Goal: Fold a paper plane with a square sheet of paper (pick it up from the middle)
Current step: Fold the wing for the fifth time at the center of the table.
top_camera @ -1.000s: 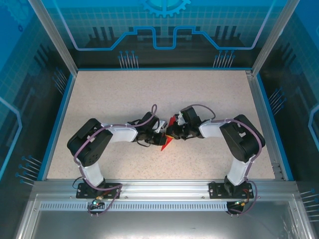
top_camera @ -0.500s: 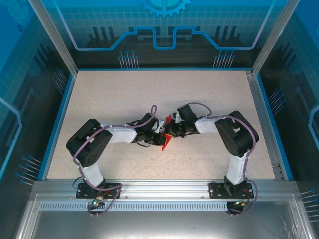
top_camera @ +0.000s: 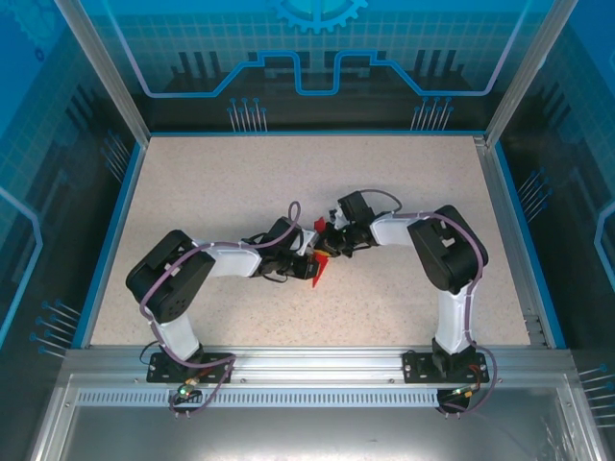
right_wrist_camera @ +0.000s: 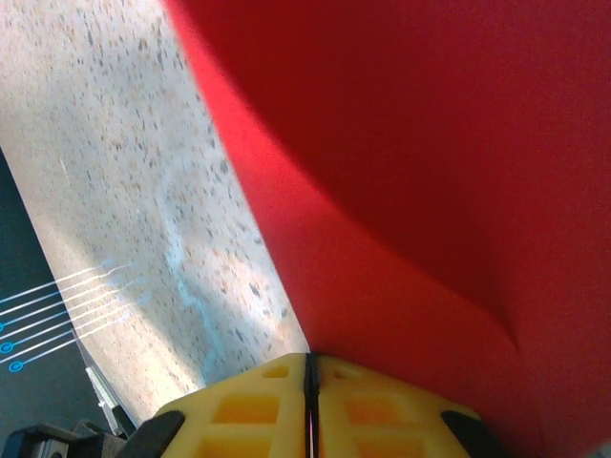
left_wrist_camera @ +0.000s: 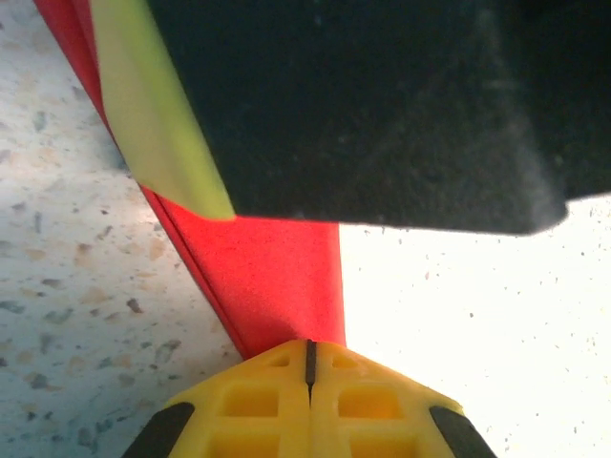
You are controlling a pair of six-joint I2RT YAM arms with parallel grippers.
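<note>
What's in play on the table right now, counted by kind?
Red paper: 1
Grippers: 2 (left gripper, right gripper)
Total: 3

No letters, numbers or brand names can be read anywhere. The back wall (top_camera: 192,48) bears a blue gear emblem (top_camera: 318,13) and blue circuit-style lines (top_camera: 317,92), all without any lettering.
</note>
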